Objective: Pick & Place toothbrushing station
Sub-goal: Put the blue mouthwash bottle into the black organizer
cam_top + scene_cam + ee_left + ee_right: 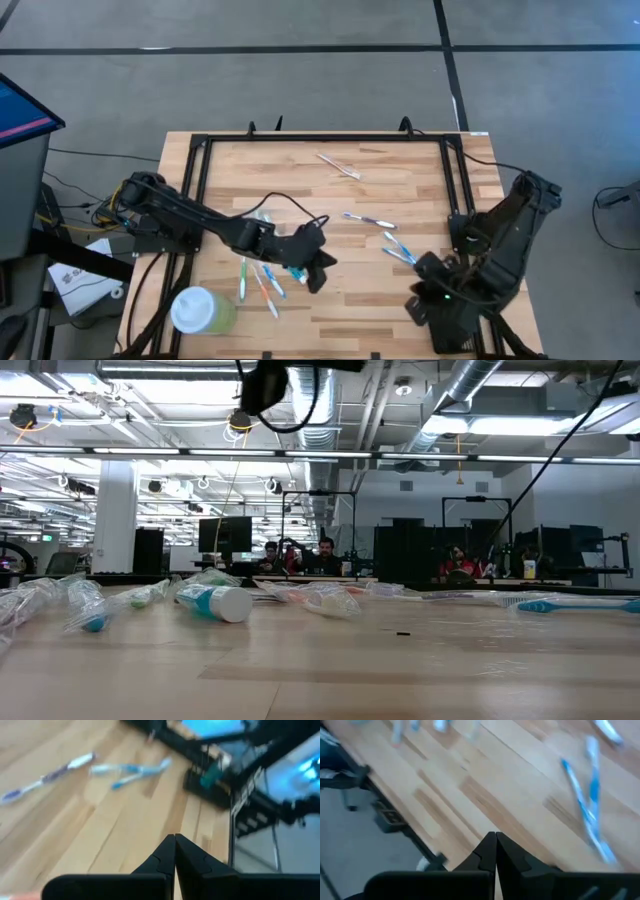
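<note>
Pressed flat together, tip to tip and holding nothing, my left fingers [165, 857] are dark, wedge-shaped and matte, and they hang over bare planks near the middle of the desk [400, 160]. My right fingers [487, 852] are the same pair of black wedges, likewise shut on nothing, above the desk's near right part close to its edge. From above I count two arms: the left arm [215, 225] reaches in toward the centre, and the right arm [505, 235] is folded at the right side. The desk is pale butcher-block wood in long strips, ringed by one thin black metal frame [320, 138]. I count seven toothbrushes for certain, all slim plastic sticks: one white toothbrush [340, 166] at the far side, one purple-and-white toothbrush [370, 220] near the middle, two blue toothbrushes [400, 248] crossing each other, and three toothbrushes [260, 283] fanned out just beside my left fingers. The low view shows crinkled clear wrapping around some of them. One pale green cup [212, 313] with a round white lid lies at the near left corner. The toothbrushing station I cannot find in any view.
</note>
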{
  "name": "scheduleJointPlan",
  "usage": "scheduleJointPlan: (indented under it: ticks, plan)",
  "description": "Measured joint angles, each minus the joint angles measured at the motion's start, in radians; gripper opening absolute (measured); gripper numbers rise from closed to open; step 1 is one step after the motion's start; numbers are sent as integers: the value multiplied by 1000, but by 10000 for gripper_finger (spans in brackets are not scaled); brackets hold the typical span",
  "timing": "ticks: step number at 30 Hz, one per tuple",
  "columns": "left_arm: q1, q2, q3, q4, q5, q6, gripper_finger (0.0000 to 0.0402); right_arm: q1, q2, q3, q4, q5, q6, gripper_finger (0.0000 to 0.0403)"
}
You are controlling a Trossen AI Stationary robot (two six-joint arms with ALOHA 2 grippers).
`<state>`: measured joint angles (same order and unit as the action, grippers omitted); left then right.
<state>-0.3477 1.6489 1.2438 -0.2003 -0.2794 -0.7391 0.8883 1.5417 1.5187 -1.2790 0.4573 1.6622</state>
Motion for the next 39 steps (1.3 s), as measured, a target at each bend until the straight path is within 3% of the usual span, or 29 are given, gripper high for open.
scheduleJointPlan:
  ticks: [10, 21, 25, 31, 35, 39]
  plan:
    - [-5, -34, -20, -315, 179, 196, 0, -159, 0, 0, 268, 90, -222, 0]
    - [-5, -42, -184, -324, 273, 465, 25, -297, 23, -3, 393, 112, -222, 0]
    - [-5, -42, -270, -326, 334, 454, 52, -331, 55, -4, 433, 107, -213, 0]
    - [6, -41, -348, -320, 173, 396, 44, -353, 88, -5, 489, 113, -203, 0]
    - [39, -41, -367, -315, 154, 394, 8, -368, 100, -1, 544, 112, -204, 0]
    - [58, -41, -378, -276, 157, 423, 7, -382, 120, -3, 576, 115, -204, 0]
